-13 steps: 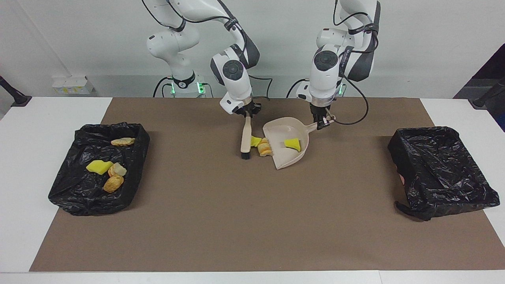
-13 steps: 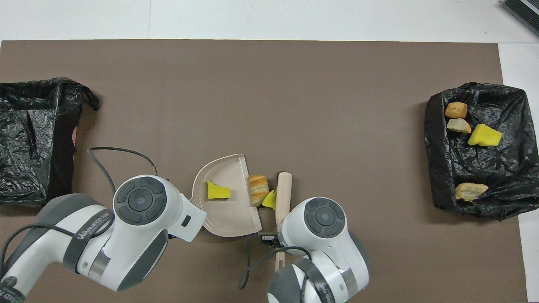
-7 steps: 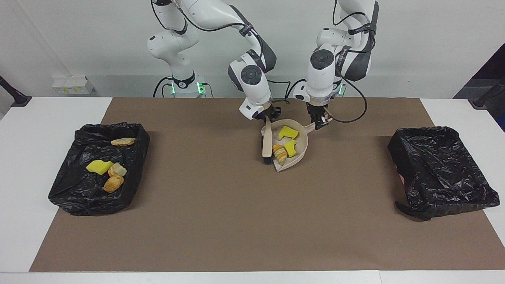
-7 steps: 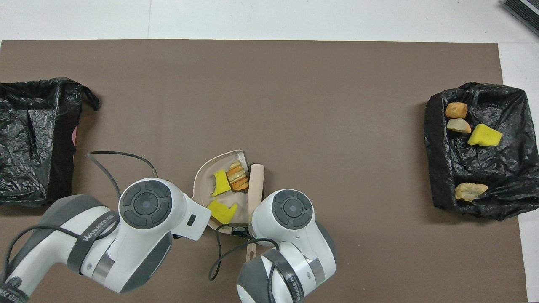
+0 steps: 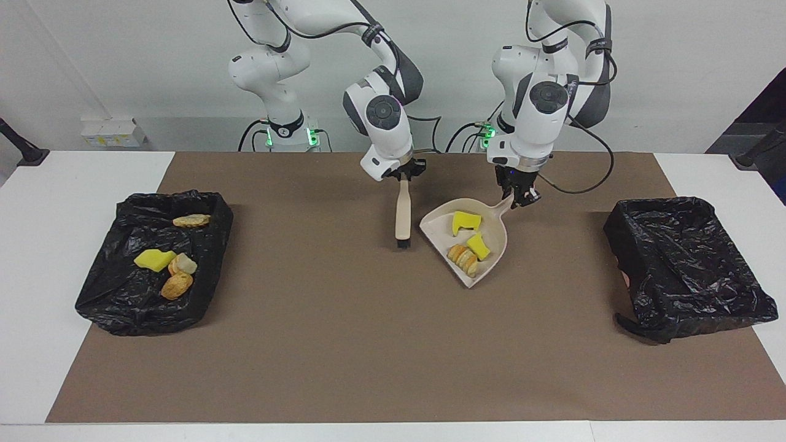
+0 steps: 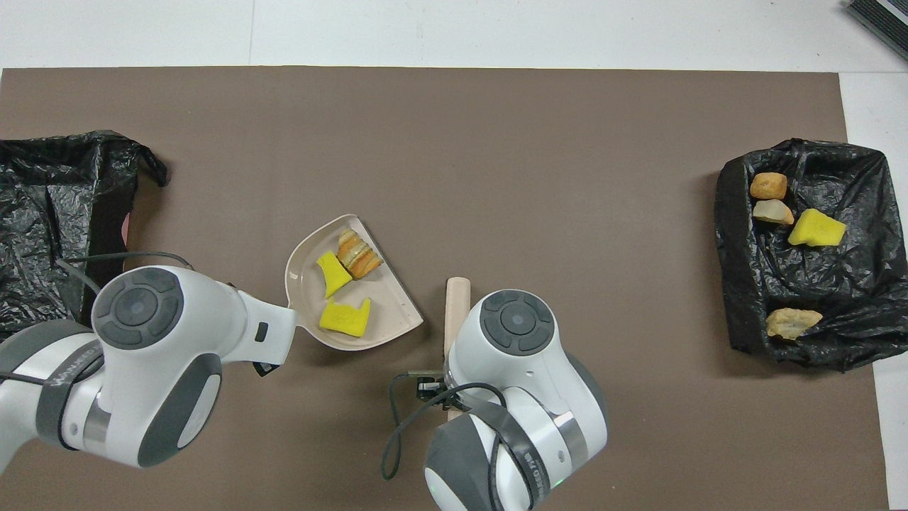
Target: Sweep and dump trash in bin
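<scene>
My left gripper (image 5: pixel 521 197) is shut on the handle of the beige dustpan (image 5: pixel 438 228), which carries trash: two yellow chunks (image 5: pixel 465 221) (image 5: pixel 478 246) and a layered bread piece (image 5: pixel 462 258). From above, the dustpan (image 6: pixel 379 323) shows the yellow chunks (image 6: pixel 345 317) (image 6: pixel 331 273) and the bread piece (image 6: pixel 357 254). My right gripper (image 5: pixel 402 178) is shut on the beige brush (image 5: pixel 402 215), whose dark bristles point down beside the dustpan, toward the right arm's end. From above, both wrists hide their fingers; the dustpan and the brush (image 6: pixel 456 298) poke out.
A black-bagged bin (image 5: pixel 688 264) stands at the left arm's end of the brown mat, also seen from above (image 6: pixel 42 213). Another bagged bin (image 5: pixel 123 307) at the right arm's end holds several scraps; its wall (image 6: pixel 738 284) shows from above.
The brush pushed the yellow chunk and bread piece into the dustpan, then drew back. My left gripper swung the loaded dustpan away from the brush toward the left arm's end.
</scene>
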